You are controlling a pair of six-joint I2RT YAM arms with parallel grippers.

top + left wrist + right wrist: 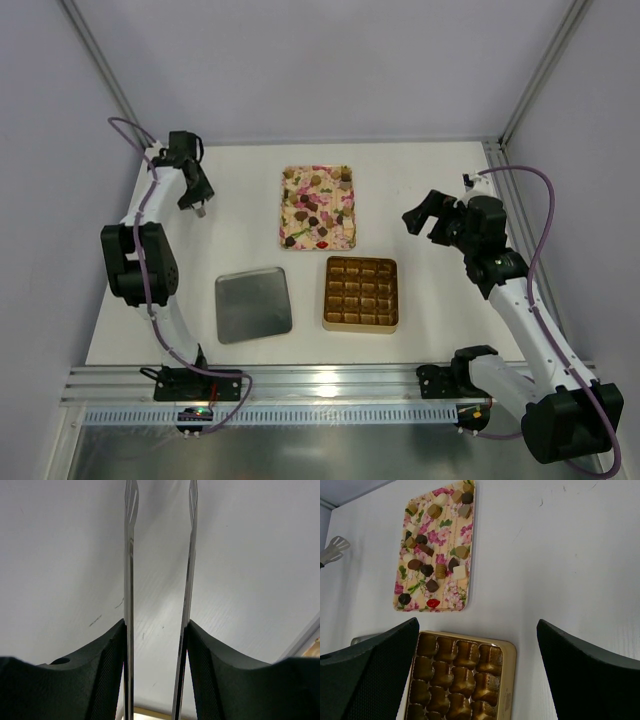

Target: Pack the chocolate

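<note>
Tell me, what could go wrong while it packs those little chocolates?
The chocolates lie crowded on the floral tray, so the thin metal tongs in the left fingers might knock neighbours or lose a piece. The gold box has small cells; a piece could land crooked or across two.

Between the black, finely ribbed matt pads of the left claw (156, 622) run the two thin blades of the tongs (129, 580), polished mirror-bright metal. Just ahead of the right claw (477, 622), with the same matt meshed pads, the box (506, 655) is glossy gold, foil-like. Beyond it the flowered tray (470, 545) looks smooth and printed, and the white surface (560, 555) is matt and faintly scuffed.
</note>
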